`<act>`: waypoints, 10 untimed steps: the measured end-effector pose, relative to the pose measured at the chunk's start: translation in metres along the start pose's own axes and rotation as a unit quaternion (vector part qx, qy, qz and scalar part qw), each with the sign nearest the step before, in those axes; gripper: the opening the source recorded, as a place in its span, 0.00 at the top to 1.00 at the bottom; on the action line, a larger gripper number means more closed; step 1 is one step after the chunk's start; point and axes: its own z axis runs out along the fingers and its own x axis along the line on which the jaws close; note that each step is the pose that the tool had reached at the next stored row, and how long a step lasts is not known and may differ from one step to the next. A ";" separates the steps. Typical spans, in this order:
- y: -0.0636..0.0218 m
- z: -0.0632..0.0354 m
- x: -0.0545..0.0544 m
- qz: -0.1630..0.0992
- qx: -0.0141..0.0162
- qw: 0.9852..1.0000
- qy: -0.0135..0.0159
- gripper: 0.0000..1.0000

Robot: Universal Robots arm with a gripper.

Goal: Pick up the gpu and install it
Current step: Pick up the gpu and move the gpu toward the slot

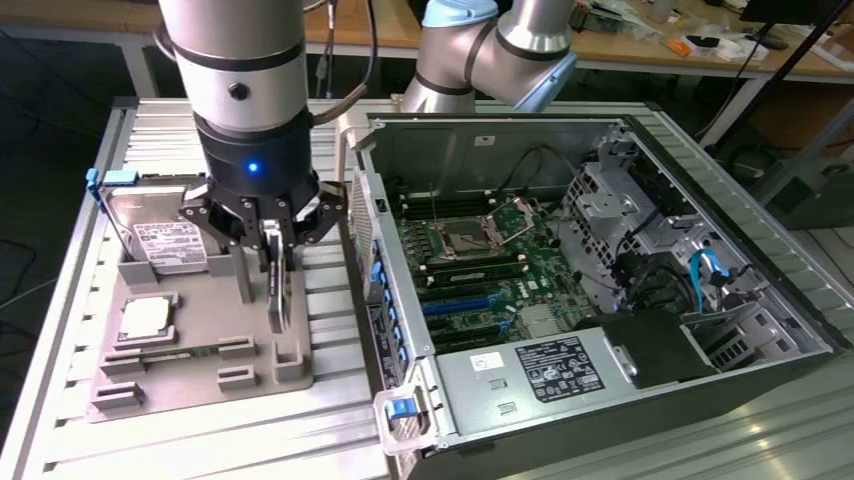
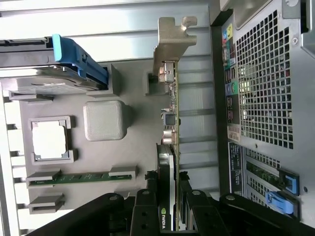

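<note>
A: The tray (image 1: 207,310) looks like matt grey plastic. And the gpu (image 1: 278,290) over it?
B: Green board, dull silver metal bracket (image 2: 172,42). Beside the tray, the case (image 2: 261,73) shows perforated sheet metal with blue plastic tabs (image 2: 290,182).

A slatted table (image 1: 200,450) carries a parts tray (image 1: 200,300) towards the exterior view's left edge and an open computer case (image 1: 747,215) just beside it on the exterior view's right. In the tray's far left corner lies a hard drive (image 1: 160,235); nearer, along the same edge, sits a CPU chip (image 1: 144,317), then a RAM stick (image 1: 174,352) towards the near edge. Above the tray's edge beside the case the gpu (image 1: 278,295) hangs upright in the air, clasped from above between the fingers of the gripper (image 1: 274,245). Inside the case lies the motherboard (image 1: 494,260), its CPU socket (image 1: 470,238) towards the far wall.
</note>
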 end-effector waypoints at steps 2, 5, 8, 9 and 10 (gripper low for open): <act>0.0000 -0.0041 0.000 0.000 0.000 1.000 0.000 0.73; 0.0001 -0.0101 0.000 0.000 0.000 1.000 0.000 0.73; 0.0002 -0.0190 -0.001 0.000 0.000 1.000 0.000 0.73; 0.0002 -0.0230 -0.001 0.000 0.000 1.000 0.000 0.73; 0.0002 -0.0268 -0.001 0.000 0.000 1.000 0.000 0.73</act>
